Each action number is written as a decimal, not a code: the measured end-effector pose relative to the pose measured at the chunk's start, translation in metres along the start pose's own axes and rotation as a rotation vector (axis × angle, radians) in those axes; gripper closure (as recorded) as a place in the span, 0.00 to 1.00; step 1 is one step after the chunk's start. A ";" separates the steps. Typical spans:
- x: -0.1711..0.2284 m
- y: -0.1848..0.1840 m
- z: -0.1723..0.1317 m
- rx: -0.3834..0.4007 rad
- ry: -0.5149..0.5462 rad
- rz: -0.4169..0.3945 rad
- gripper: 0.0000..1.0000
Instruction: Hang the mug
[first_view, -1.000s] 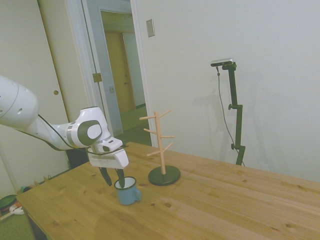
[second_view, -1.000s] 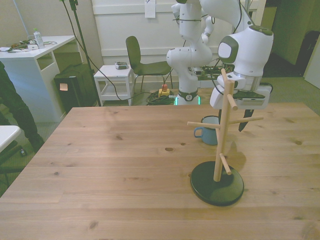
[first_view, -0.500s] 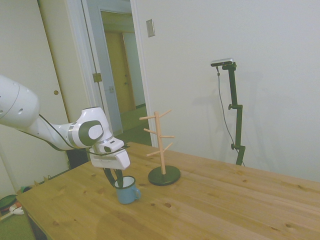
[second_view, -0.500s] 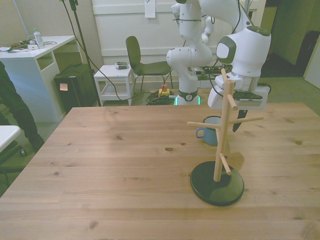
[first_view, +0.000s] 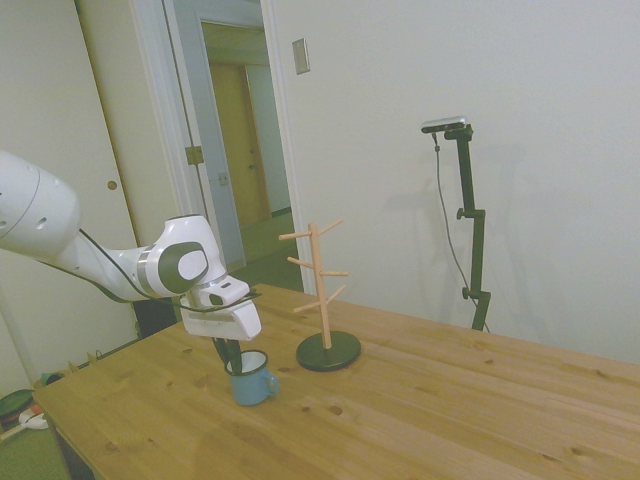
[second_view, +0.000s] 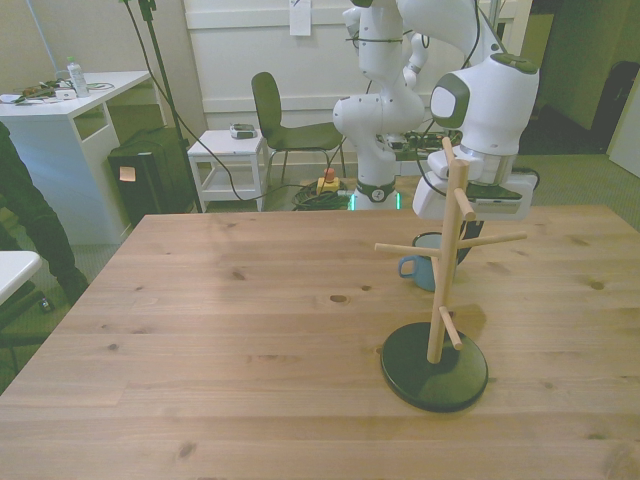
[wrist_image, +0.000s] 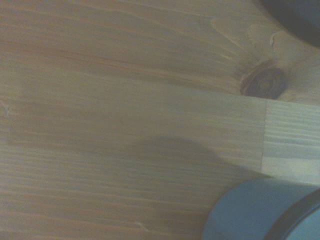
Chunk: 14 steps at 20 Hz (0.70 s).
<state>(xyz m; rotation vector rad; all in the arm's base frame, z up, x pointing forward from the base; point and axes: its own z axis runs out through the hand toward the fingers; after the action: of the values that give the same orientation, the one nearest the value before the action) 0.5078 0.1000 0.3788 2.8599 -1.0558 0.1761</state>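
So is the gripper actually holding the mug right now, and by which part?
It cannot be told for sure. The gripper is down at the rim of the mug, which stands on the table, but the fingers are too hidden to show a closed hold.

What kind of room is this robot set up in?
Probably a robotics lab or office workroom: a second robot arm stands behind the wooden table, with a white desk and an office chair nearby.

Mug upright on the table

The light-blue mug with a dark rim and white inside stood upright on the wood, its loop handle toward the front view's left.
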 end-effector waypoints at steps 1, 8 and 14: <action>0.000 0.000 0.000 0.000 0.000 0.000 1.00; 0.001 0.002 -0.004 0.003 0.003 0.004 1.00; -0.009 0.024 -0.076 0.029 0.037 -0.019 1.00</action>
<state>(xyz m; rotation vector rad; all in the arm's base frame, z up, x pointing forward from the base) 0.4794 0.0972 0.4541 2.8793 -1.0277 0.2440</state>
